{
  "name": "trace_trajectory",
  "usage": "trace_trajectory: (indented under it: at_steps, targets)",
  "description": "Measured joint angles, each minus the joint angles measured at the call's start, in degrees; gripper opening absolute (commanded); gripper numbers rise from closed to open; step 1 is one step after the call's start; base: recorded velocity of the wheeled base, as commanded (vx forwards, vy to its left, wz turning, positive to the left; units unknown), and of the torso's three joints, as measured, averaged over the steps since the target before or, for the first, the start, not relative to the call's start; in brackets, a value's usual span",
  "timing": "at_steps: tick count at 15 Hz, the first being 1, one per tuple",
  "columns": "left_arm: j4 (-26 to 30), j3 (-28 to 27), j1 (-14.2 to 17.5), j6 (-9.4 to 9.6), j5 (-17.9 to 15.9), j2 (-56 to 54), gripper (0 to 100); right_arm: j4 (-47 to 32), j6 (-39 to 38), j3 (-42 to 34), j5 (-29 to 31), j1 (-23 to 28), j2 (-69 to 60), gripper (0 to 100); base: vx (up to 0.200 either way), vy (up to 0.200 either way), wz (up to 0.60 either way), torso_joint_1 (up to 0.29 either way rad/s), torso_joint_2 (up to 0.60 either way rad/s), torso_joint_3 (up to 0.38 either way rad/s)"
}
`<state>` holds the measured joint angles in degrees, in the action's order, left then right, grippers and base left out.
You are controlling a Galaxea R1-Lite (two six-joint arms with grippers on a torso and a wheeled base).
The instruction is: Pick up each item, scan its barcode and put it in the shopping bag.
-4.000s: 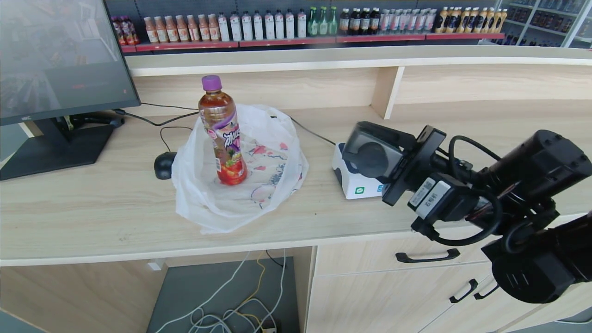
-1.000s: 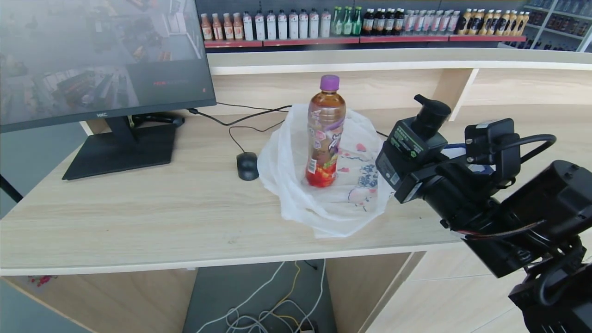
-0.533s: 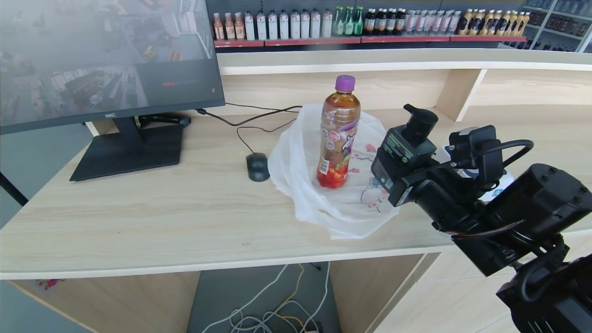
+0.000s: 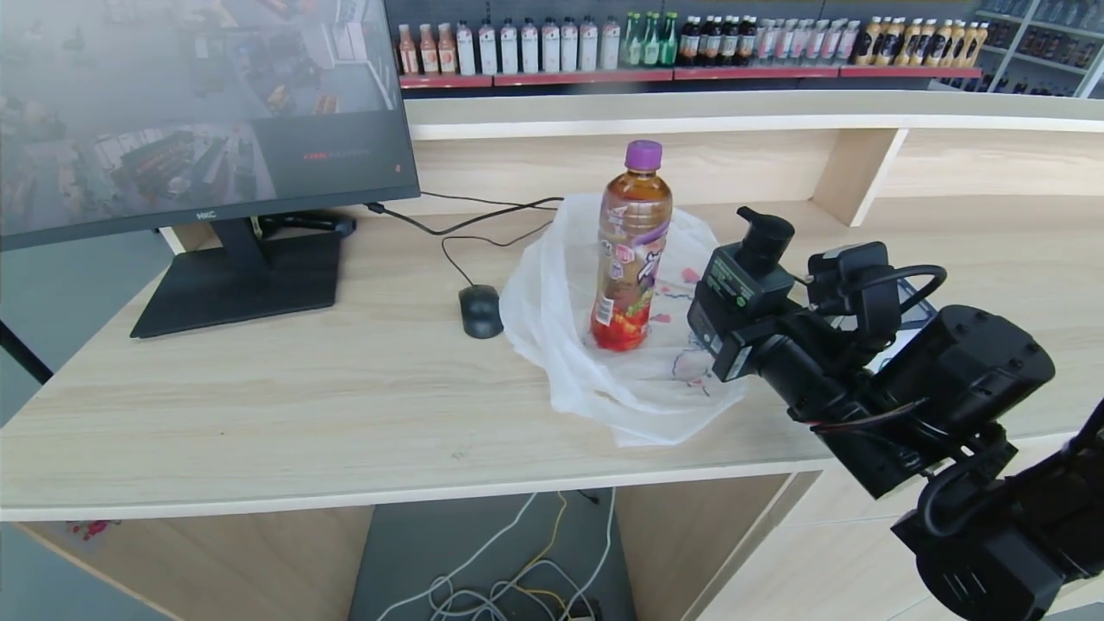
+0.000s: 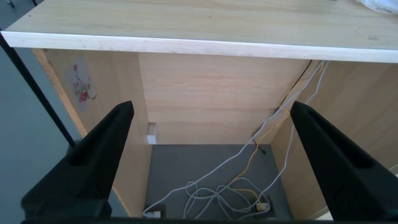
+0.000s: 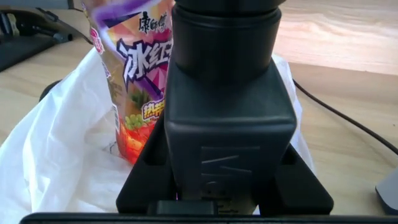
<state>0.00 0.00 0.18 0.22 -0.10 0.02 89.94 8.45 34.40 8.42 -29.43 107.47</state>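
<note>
A tea bottle point(image 4: 630, 250) with a purple cap stands upright inside the open white shopping bag point(image 4: 552, 328) on the wooden counter point(image 4: 259, 405). My right gripper point(image 4: 743, 302) is shut on a black pump bottle point(image 4: 742, 276), held just right of the bag, level with the bottle's lower half. In the right wrist view the pump bottle sits between the gripper's fingers point(image 6: 140, 186), with the tea bottle point(image 6: 130, 81) and bag point(image 6: 56, 155) close behind it. My left gripper point(image 5: 211, 155) hangs open and empty in front of the counter's front edge point(image 5: 186, 43).
A monitor point(image 4: 190, 112) on a black stand occupies the counter's back left. A black mouse point(image 4: 480, 310) lies just left of the bag. Loose cables point(image 4: 483, 578) lie on the floor under the counter. A raised ledge and a shelf of bottles point(image 4: 655, 39) run behind.
The head camera has swung over the last seconds. In the last half second the right gripper has lowered the pump bottle and brought it slightly closer to the bag. The tea bottle has stayed put.
</note>
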Motion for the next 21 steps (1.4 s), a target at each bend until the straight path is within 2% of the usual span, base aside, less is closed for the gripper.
trace_trajectory:
  at_steps: [12,21]
  targets:
    - [0.0,0.0,0.0,0.02,0.0,0.0,100,0.0,0.24,7.24,0.0,1.29,9.56,0,0.0,0.0,0.0,0.0,0.0,0.0]
    - [0.0,0.0,-0.02,0.02,0.02,0.0,100,0.18,0.22,8.09,0.05,1.23,11.82,0,0.0,0.0,0.0,0.0,0.0,0.0]
